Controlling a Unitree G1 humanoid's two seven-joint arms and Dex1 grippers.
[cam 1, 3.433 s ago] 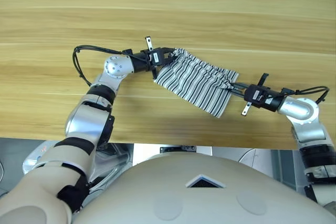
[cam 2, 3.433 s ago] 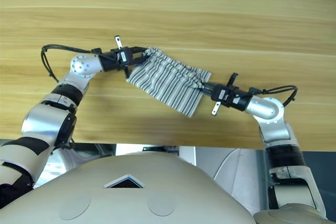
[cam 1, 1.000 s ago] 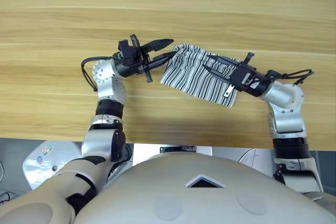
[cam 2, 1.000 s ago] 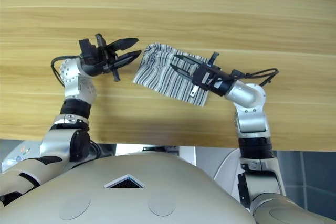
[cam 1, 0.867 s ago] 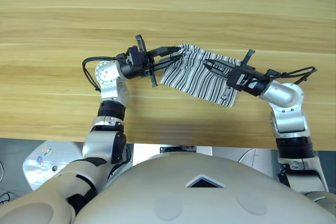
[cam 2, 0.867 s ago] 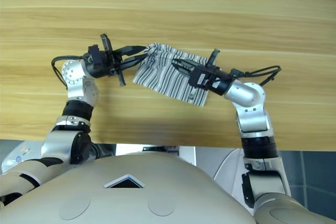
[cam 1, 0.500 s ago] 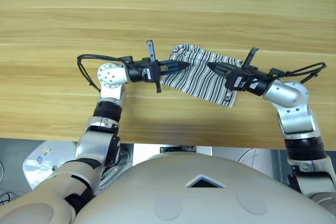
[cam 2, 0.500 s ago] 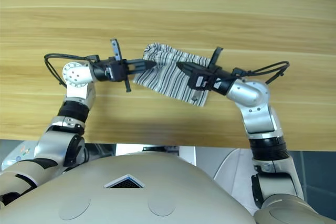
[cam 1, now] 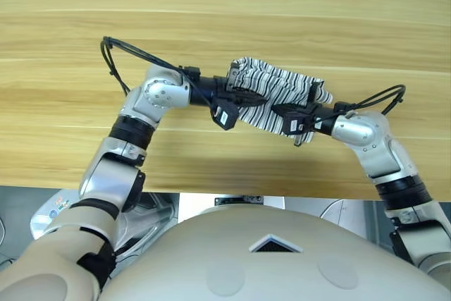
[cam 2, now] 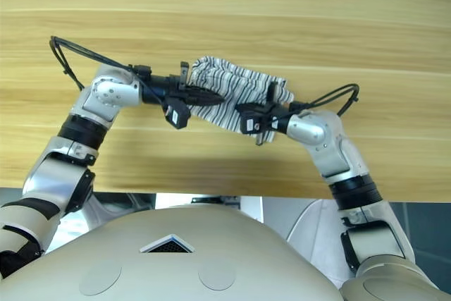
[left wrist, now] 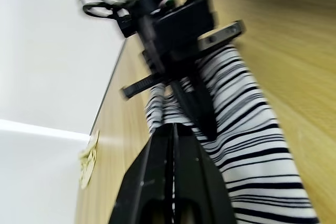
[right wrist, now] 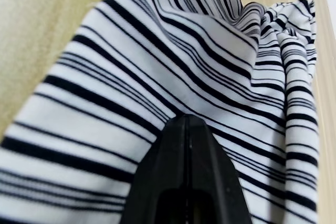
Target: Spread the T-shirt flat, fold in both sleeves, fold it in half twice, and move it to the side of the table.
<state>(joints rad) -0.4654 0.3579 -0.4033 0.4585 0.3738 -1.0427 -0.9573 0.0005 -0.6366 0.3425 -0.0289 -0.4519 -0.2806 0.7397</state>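
Of two closed tools, the left tool (cam 1: pixel 258 101) is above and the right tool (cam 1: pixel 275 109) touches the folded, rumpled black-and-white striped T-shirt (cam 1: pixel 280 84).

T-shirt mid-table, right gripper on it, left gripper above it

The folded black-and-white striped cloth T-shirt (cam 1: pixel 282 88) lies on the light wooden table (cam 1: pixel 225 5). The black two-fingered left gripper (cam 1: pixel 258 101) hovers over its left part. The black right gripper (cam 1: pixel 277 109) is just right of it, on the near edge.
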